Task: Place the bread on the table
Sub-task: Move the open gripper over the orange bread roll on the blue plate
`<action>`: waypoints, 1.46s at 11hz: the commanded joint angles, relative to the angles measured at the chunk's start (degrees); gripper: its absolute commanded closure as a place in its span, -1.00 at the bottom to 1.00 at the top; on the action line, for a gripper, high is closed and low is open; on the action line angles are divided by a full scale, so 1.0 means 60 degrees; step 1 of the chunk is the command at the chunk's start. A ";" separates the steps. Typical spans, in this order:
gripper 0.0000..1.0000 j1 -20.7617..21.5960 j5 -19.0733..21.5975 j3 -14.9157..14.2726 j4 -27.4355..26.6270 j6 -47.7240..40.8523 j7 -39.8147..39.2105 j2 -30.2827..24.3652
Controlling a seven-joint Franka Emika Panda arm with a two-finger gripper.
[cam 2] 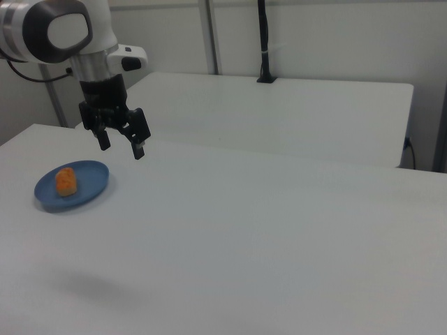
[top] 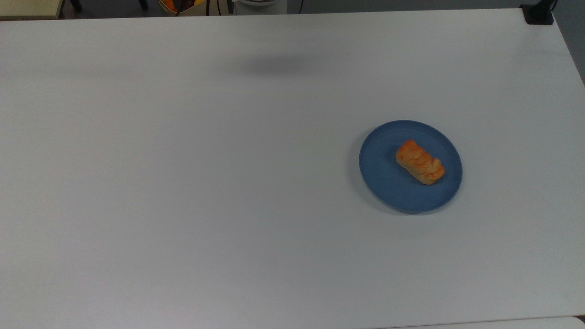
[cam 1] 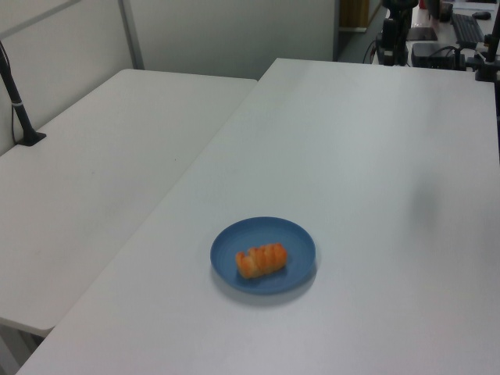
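The bread (top: 419,161) (cam 1: 262,260) (cam 2: 66,181) is a small golden-orange roll lying on a round blue plate (top: 384,183) (cam 1: 226,248) (cam 2: 87,192). The plate rests on the white table (top: 183,183) (cam 1: 375,156) (cam 2: 265,237), toward the top view's right. In the right view my gripper (cam 2: 121,146) hangs open and empty in the air, well above the table and to the right of the plate. Its soft shadow falls on the table near the top view's upper middle.
A second white table (cam 1: 94,180) (cam 2: 293,112) adjoins the main one, with a black pole clamped to it (cam 1: 19,109) (cam 2: 264,42). A black clamp (top: 539,13) sits at the top view's upper right corner. Wide bare tabletop surrounds the plate.
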 commanded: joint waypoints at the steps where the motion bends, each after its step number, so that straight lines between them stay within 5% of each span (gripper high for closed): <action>1: -1.00 -0.0081 0.0041 0.0020 0.0094 0.0324 -0.0425 0.0157; 8: -1.00 0.0166 0.0129 0.0136 0.0457 0.0428 -0.0195 0.0376; 16: -1.00 0.2757 0.0129 0.0386 0.1017 0.2316 0.0129 0.1812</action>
